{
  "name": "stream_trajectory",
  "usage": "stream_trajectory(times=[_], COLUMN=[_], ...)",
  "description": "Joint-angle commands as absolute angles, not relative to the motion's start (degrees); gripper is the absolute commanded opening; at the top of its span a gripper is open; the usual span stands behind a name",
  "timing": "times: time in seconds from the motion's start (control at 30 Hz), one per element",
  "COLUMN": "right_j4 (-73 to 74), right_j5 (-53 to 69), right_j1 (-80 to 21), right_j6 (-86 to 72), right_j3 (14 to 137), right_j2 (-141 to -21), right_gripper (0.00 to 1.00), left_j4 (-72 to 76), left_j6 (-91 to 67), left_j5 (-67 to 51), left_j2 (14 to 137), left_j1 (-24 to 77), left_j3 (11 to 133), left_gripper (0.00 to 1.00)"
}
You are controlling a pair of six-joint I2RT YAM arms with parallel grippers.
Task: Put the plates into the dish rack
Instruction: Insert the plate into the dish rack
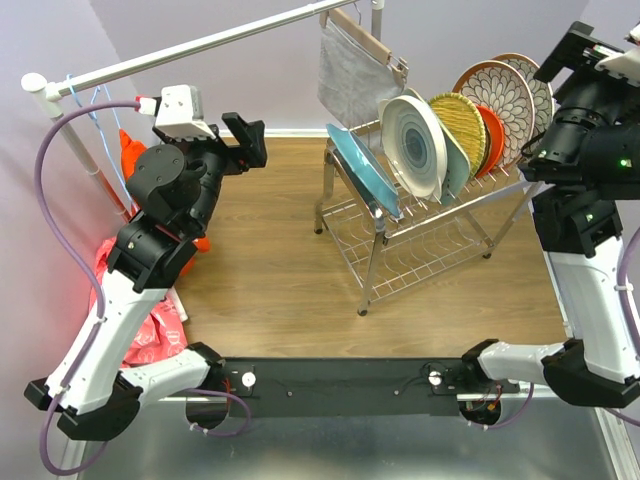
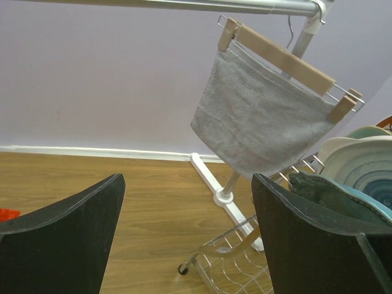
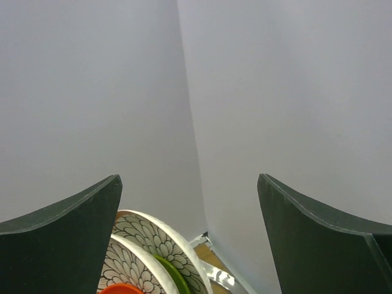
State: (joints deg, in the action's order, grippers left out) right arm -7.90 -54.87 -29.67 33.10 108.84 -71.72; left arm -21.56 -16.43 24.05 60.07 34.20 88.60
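Both arms are up and off the work here, and the tall shiny wire dish rack point(image 1: 372, 262) stands at the middle-right of the wooden table top point(image 1: 260, 270) with its upper tier full. Standing on edge between the prongs, front to back, are the teal scalloped plate point(image 1: 358, 168), the white-grey swirl plate point(image 1: 412, 143), the yellow woven plate point(image 1: 460, 122), the orange plate point(image 1: 492, 135) and two brown-rimmed floral plates point(image 1: 497, 92). The left gripper point(image 1: 250, 140) hangs well left of the rack, jaws spread wide with nothing between them. The right gripper point(image 3: 190, 242) sits high above the back plates, equally wide and empty. I can't spot a loose plate anywhere on the table, so this looks like the finish. The job now is to back out cleanly: lift straight away from the plate rims, keep the left arm off the grey cloth on its wooden hanger point(image 1: 352, 68) and the long white rail point(image 1: 200, 47), and don't nudge the rack.
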Motion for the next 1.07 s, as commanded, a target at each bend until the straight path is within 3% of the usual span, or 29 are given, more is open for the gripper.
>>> stream_trajectory(times=[0.0,1.03], right_j4=[-10.28,-10.28], right_j5=[-56.6,-56.87], right_j1=[-28.65,-26.98], right_j6=[33.84,32.52], right_j3=[106.18,101.78], right_j2=[-70.05,-68.03], right_gripper=[1.0,1.0], left_j4=[-21.45,-21.27], left_j6=[-18.63,-19.6], left_j5=[25.66,24.0], left_j2=[58.36,58.36], left_j1=[33.93,33.84], left_j3=[87.89,87.01], left_gripper=[0.93,0.93])
